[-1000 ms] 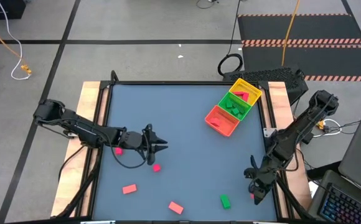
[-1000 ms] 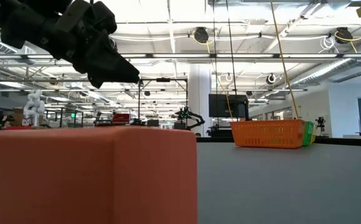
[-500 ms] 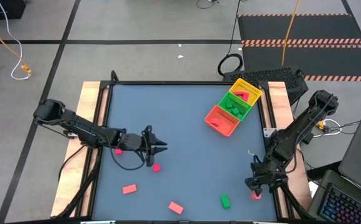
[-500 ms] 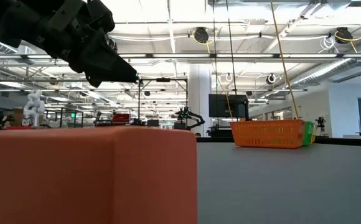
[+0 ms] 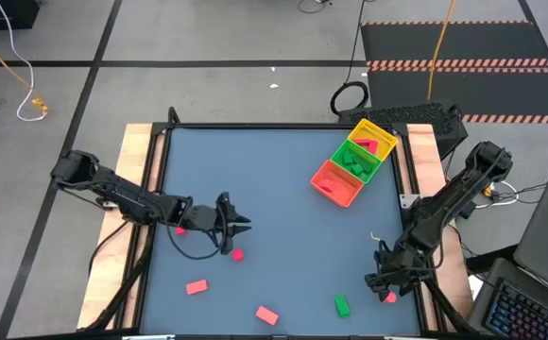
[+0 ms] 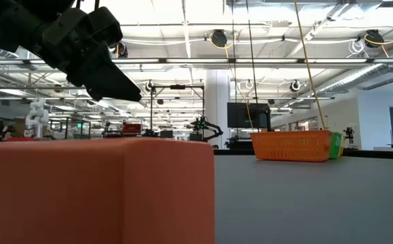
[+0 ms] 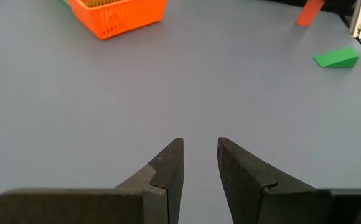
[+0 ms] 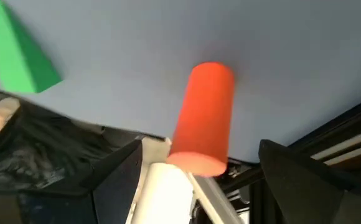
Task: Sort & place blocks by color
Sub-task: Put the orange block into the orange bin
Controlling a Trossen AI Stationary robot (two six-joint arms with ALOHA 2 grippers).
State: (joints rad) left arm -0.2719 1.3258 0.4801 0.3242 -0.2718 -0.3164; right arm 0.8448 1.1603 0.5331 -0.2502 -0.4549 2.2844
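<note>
The right wrist view shows the red cylinder (image 8: 204, 115) standing upright at the near right table edge, between the wide-open right gripper (image 8: 196, 171) fingers; left gripper (image 7: 199, 163) narrow, empty, over mid-left table.

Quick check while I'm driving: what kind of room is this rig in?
Probably a large robotics lab or industrial workspace. The low view shows a high ceiling with exposed white trusses and pipes and rows of equipment racks behind the table; the high view shows striped floor matting.
</note>
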